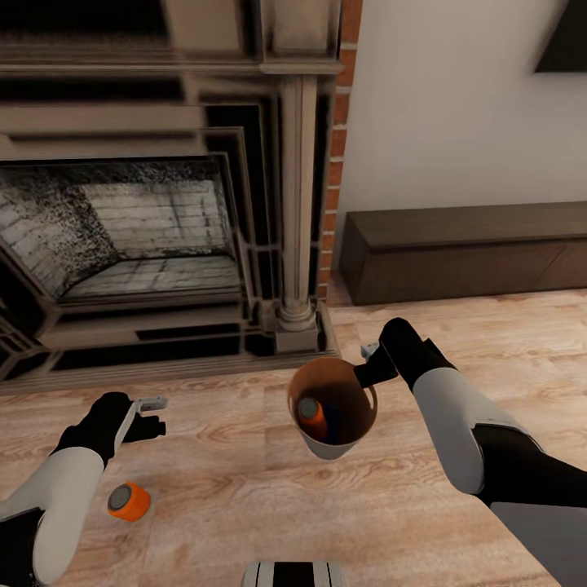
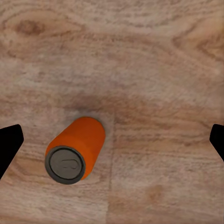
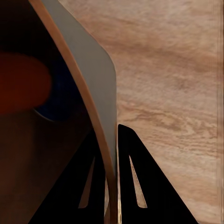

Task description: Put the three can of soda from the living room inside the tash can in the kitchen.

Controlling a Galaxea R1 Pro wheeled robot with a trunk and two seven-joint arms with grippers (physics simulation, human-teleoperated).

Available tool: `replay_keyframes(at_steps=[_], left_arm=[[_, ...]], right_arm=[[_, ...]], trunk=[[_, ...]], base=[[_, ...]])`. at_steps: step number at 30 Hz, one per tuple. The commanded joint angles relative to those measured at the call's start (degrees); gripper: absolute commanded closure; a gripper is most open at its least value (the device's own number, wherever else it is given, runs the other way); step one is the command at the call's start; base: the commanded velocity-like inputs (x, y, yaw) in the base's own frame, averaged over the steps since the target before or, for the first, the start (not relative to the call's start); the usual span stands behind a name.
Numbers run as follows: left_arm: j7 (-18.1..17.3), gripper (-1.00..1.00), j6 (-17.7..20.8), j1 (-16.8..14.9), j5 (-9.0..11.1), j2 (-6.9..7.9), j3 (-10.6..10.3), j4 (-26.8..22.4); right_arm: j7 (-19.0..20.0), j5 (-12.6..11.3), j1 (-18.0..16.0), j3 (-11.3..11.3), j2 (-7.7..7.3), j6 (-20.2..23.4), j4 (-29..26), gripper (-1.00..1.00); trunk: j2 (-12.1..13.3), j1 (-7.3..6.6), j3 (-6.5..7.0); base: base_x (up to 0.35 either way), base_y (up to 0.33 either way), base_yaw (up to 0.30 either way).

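Standing upright on the light plank floor (image 1: 244,489) at near left: one orange soda can (image 1: 129,501), grey top turned toward the camera; likely light, stiff and thin-walled, smooth-sided and, standing as it does, apt to tip at a nudge; best taken across the round body at mid-length, fingers closing on the curved sides rather than the ends, with a soft squeeze to spare the wall. Hovering above and slightly far of it: the left gripper (image 1: 151,414), jaws wide apart and empty; in the left wrist view the orange soda can (image 2: 74,151) sits between the two dark fingertips (image 2: 9,144) but nearer one of them, touching neither, its long axis upright. Held off the floor at centre: the trash can (image 1: 333,406), pale outside and brown within; clamped on its right rim: the right gripper (image 1: 371,371), one finger inside the wall and one outside, as the right wrist view shows (image 3: 112,186). Inside the bin: a second orange can (image 1: 310,416), leaning; a blurred blue patch beside the orange in the right wrist view, probably the blue can, though too dim to be sure. Behind: the fireplace (image 1: 147,212) far left, a low dark cabinet (image 1: 465,253) far right.
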Motion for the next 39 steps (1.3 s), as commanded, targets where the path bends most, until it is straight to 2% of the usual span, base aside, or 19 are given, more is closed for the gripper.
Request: replay_keyframes(at_steps=[1,11,15,24,27,28,30,31,34,37,39], left_arm=[[-0.02,-1.00,-0.17,0.02,0.02,-0.01,-0.01,0.00],[-0.24,-1.00,-1.62,0.03,-0.11,0.15,-0.06,0.37],[-0.17,-1.00,-1.74,-0.08,-0.10,0.17,-0.04,2.54],[-0.19,-1.00,-2.42,-0.12,-0.08,-0.10,0.14,3.73],[-0.20,-1.00,-7.09,-0.03,-0.18,-0.33,0.11,3.89],[-0.21,-1.00,-10.33,0.00,-0.26,-0.43,-0.24,3.94],[-0.22,-1.00,-13.26,0.02,-0.34,-0.49,-0.90,4.00],[-0.20,-1.00,-16.08,0.03,-0.37,-0.53,-1.91,4.27],[-0.18,-1.00,-18.30,0.04,-0.40,-0.53,-2.67,5.25],[-0.16,-1.00,-18.88,0.05,-0.41,-0.53,-2.86,6.64],[-0.15,-1.00,-19.36,0.03,-0.38,-0.52,-3.01,9.20]], right_arm=[[0.32,-1.74,-0.05,-0.24,0.10,0.64,0.00,1.00],[0.30,-1.64,-0.19,-0.31,0.18,0.64,-0.02,1.00],[0.31,-1.61,-0.20,-0.34,0.16,0.64,-0.02,1.00],[0.31,-1.61,-1.21,-0.35,-1.12,0.64,0.06,1.00],[0.31,-1.60,-1.25,-0.35,-1.36,0.64,0.07,1.00],[0.31,-1.60,-1.25,-0.35,-1.41,0.64,0.07,1.00],[0.31,-1.60,-1.25,-0.35,-1.44,0.64,0.07,1.00],[0.31,-1.60,-1.21,-0.32,-1.47,0.64,0.07,1.00],[0.31,-1.60,-1.21,-0.34,-1.47,0.64,0.07,1.00],[0.31,-1.60,-1.21,-0.35,-1.44,0.64,0.07,1.00],[0.31,-1.60,-1.28,-0.36,-1.44,0.64,0.07,1.00]], trunk=[[0.00,-0.01,0.01],[0.00,-0.01,0.01],[0.00,-0.01,0.01],[0.00,-0.01,0.01],[0.00,-0.01,0.01],[0.00,-0.01,0.01],[0.00,-0.01,0.01],[0.00,-0.01,0.01],[0.00,-0.01,0.01],[0.00,-0.01,0.01],[-0.03,0.04,-0.44]], base=[[0.000,0.000,0.000],[-0.118,0.174,0.000],[-0.183,0.267,0.000],[-0.056,0.076,0.000],[-0.004,0.005,0.000],[-0.002,0.002,0.000],[-0.001,0.002,0.000],[0.000,0.000,0.000],[0.000,0.000,0.000],[0.000,0.000,0.000],[0.000,0.000,0.000]])
